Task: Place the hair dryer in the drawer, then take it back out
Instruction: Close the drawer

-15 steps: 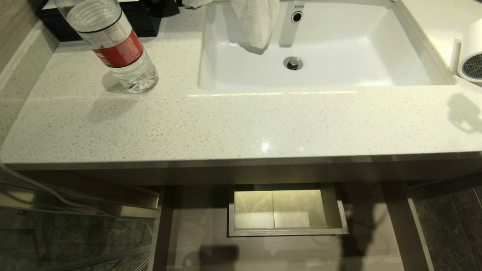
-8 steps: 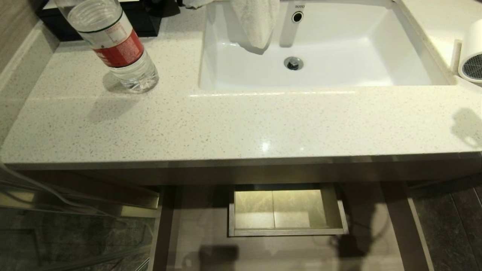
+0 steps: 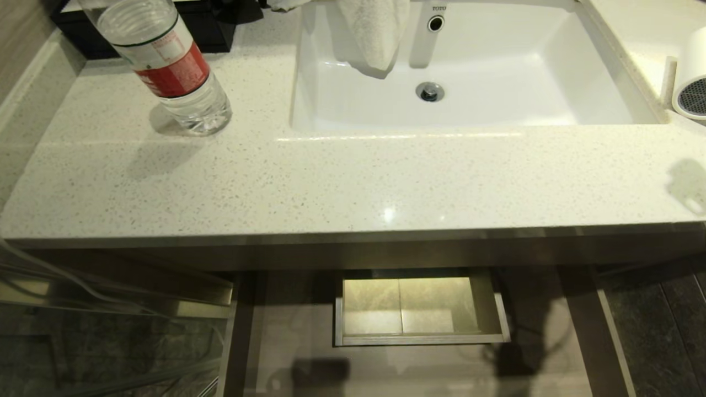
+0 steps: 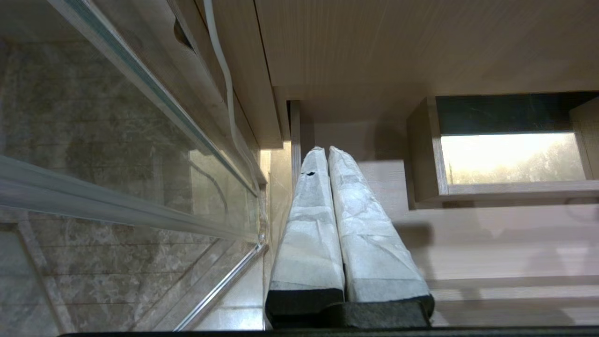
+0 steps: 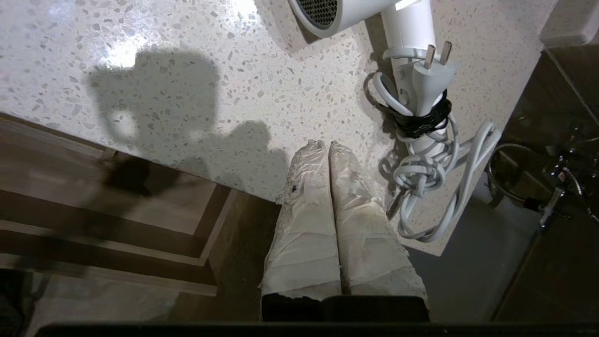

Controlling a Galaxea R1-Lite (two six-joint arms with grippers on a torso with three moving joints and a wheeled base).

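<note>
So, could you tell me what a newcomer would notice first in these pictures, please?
Probably the white sink set in the speckled countertop, with a red-labelled water bottle standing to its left. Next, the hair dryer lying at the counter's right end, its bundled cord near the shut right end effector.

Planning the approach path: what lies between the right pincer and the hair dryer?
Only bare speckled countertop, seen in the right wrist view. The shut right pincer hangs beside the hair dryer and its bundled cord.
</note>
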